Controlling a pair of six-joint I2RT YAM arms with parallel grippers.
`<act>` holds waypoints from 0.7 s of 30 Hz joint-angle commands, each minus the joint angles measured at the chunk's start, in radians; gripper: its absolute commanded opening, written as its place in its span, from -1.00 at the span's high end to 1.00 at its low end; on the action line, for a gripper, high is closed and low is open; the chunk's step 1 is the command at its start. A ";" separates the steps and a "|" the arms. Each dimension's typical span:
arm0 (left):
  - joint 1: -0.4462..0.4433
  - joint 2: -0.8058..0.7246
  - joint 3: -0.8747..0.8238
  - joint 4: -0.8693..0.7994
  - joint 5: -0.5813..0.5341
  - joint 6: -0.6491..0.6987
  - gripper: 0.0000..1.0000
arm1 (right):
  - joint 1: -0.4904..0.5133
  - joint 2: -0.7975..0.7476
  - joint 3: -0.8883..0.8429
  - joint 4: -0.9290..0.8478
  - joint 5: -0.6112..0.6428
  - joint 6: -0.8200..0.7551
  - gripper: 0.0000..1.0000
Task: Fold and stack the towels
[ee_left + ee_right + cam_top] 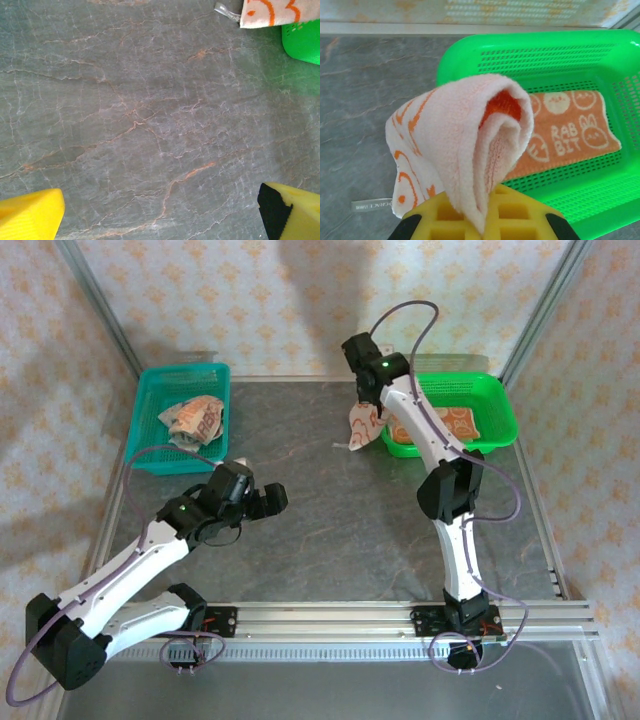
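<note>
We see the right pincer (pixel 366 412) closed on a cream towel (pixel 361 428) with orange print, holding it up near the far edge of the counter (pixel 330 540), just beside the left wall of the green basket (pixel 500 400). In the right wrist view the yellow fingers (pixel 520 212) of that pincer (pixel 480 215) meet on a bunched fold of the cream towel (pixel 465 135), which drapes over them and hangs down on the left, with a small grey label (pixel 372 205) at its lower corner; we cannot tell whether that corner touches the counter. The green basket (pixel 520 42) sits at the far right corner, and an orange towel (pixel 570 135) printed with rabbit faces and letters lies flat on its floor. A teal basket (pixel 145 420) stands at the far left corner and holds a crumpled towel (pixel 195 420) in orange and cream. The left pincer (pixel 272 500) hovers over the left half of the counter, well apart from both baskets. Its jaws stand wide apart with nothing between them: in the left wrist view the two yellow fingers (pixel 30 215) sit at the lower corners with bare grey marbled counter (pixel 150 125) between them. At the top right of that view we also see the hanging edge of the cream towel (pixel 270 12) and a corner of the green basket (pixel 302 42).
</note>
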 commanded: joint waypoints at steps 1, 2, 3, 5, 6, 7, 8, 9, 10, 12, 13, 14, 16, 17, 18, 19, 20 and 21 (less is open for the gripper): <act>0.012 0.012 0.038 -0.049 -0.043 0.040 -0.99 | -0.039 0.018 0.052 -0.084 0.028 -0.028 1.00; 0.015 0.016 0.040 -0.051 -0.045 0.044 -1.00 | -0.051 0.015 0.051 -0.086 0.033 -0.034 1.00; 0.018 0.017 0.041 -0.049 -0.044 0.046 -1.00 | -0.061 0.011 0.050 -0.087 0.036 -0.041 1.00; 0.024 0.026 0.041 -0.043 -0.040 0.048 -1.00 | -0.086 -0.003 0.040 -0.089 0.040 -0.053 1.00; 0.028 0.032 0.041 -0.041 -0.037 0.049 -1.00 | -0.096 -0.009 0.031 -0.086 0.041 -0.059 1.00; 0.032 0.038 0.043 -0.036 -0.030 0.049 -1.00 | -0.108 -0.017 0.017 -0.082 0.046 -0.068 1.00; 0.035 0.047 0.046 -0.032 -0.024 0.051 -1.00 | -0.121 -0.022 0.002 -0.076 0.052 -0.078 1.00; 0.037 0.052 0.049 -0.031 -0.021 0.051 -1.00 | -0.132 -0.026 -0.012 -0.070 0.050 -0.087 1.00; 0.040 0.062 0.053 -0.028 -0.016 0.054 -1.00 | -0.149 -0.029 -0.026 -0.065 0.035 -0.093 1.00; 0.043 0.077 0.060 -0.022 -0.010 0.057 -1.00 | -0.178 -0.030 -0.055 -0.049 -0.004 -0.095 1.00; 0.046 0.086 0.064 -0.021 -0.006 0.058 -1.00 | -0.191 -0.026 -0.062 -0.044 -0.014 -0.096 1.00; 0.048 0.096 0.070 -0.021 -0.002 0.060 -1.00 | -0.202 -0.020 -0.064 -0.041 -0.021 -0.104 1.00; 0.051 0.111 0.083 -0.023 0.003 0.063 -1.00 | -0.217 -0.007 -0.079 -0.024 -0.009 -0.119 1.00; 0.051 0.119 0.089 -0.024 0.006 0.065 -1.00 | -0.225 0.005 -0.079 -0.020 -0.003 -0.120 1.00; 0.052 0.123 0.094 -0.025 0.008 0.066 -1.00 | -0.232 0.013 -0.079 -0.017 -0.003 -0.121 1.00; 0.052 0.128 0.099 -0.026 0.009 0.068 -1.00 | -0.240 0.025 -0.078 -0.011 -0.005 -0.122 1.00; 0.053 0.133 0.101 -0.027 0.009 0.070 -1.00 | -0.248 0.035 -0.077 -0.005 -0.003 -0.125 1.00; 0.055 0.137 0.103 -0.029 0.010 0.070 -1.00 | -0.252 0.045 -0.076 0.001 0.003 -0.129 1.00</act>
